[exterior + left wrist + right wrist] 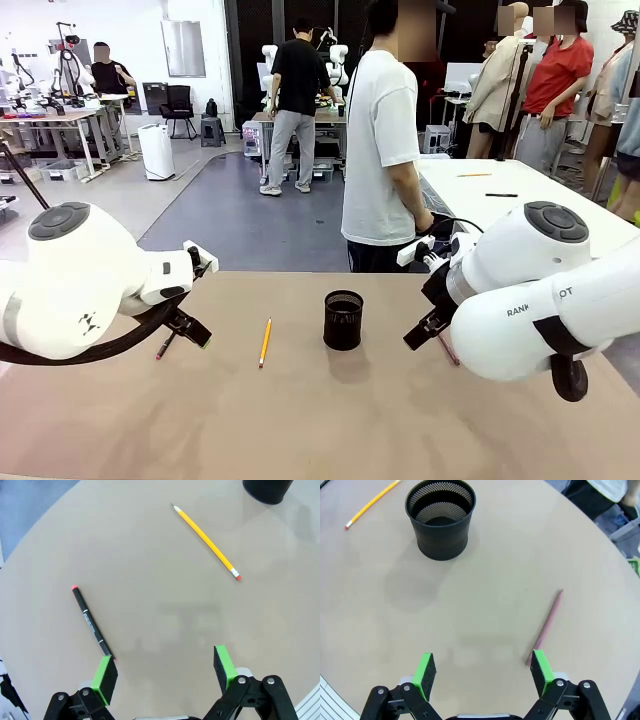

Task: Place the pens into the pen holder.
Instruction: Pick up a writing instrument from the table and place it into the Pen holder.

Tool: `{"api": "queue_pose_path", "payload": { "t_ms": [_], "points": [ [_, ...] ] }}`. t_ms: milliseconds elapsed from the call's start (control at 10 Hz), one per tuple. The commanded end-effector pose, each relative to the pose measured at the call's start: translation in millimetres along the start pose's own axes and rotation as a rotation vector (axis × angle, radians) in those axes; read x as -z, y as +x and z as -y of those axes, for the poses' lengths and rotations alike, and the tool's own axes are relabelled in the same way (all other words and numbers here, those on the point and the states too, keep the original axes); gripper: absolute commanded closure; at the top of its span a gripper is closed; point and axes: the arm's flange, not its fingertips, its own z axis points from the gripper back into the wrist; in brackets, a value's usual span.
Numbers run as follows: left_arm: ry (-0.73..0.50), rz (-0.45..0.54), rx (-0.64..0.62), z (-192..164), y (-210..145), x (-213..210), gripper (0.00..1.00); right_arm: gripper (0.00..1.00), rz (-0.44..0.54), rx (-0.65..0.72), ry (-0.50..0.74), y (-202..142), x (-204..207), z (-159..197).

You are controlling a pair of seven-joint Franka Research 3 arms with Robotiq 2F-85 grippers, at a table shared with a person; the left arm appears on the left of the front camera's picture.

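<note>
A robotics lab. A white left arm and right arm flank the tan bench. Behind it, a grey floor carries cluttered work tables, a black office chair, a white floor unit and a standing person.

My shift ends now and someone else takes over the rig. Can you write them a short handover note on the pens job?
Left gripper: open, holding nothing, above the table; the black-and-red pen lies flat by one of its fingers.
Right gripper: open, holding nothing; the maroon pen lies flat by one of its fingers.
Yellow pencil: flat on the table, between the black-and-red pen and the pen holder.
Pen holder: upright mid-table, empty.
Done: nothing is in the holder yet.
Left: all three go into the holder.
</note>
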Motion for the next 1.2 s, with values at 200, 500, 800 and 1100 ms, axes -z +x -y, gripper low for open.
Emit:
{"api": "queue_pose_path", "payload": {
  "t_ms": [200, 500, 800, 1100],
  "points": [
    [0.0, 0.0, 0.0, -0.3, 0.0, -0.2, 0.0, 0.0, 0.0, 0.001, 0.0, 0.0, -0.1, 0.1],
    [0.0, 0.0, 0.0, -0.3, 0.0, -0.2, 0.0, 0.0, 0.0, 0.001, 0.0, 0.0, -0.1, 0.1],
    [0.0, 0.0, 0.0, -0.3, 0.0, -0.2, 0.0, 0.0, 0.0, 0.001, 0.0, 0.0, -0.1, 0.1],
    [0.0, 0.0, 0.0, -0.1, 0.0, 0.0, 0.0, 0.0, 0.0, 0.0, 0.0, 0.0, 0.0, 0.0]
  ]
}}
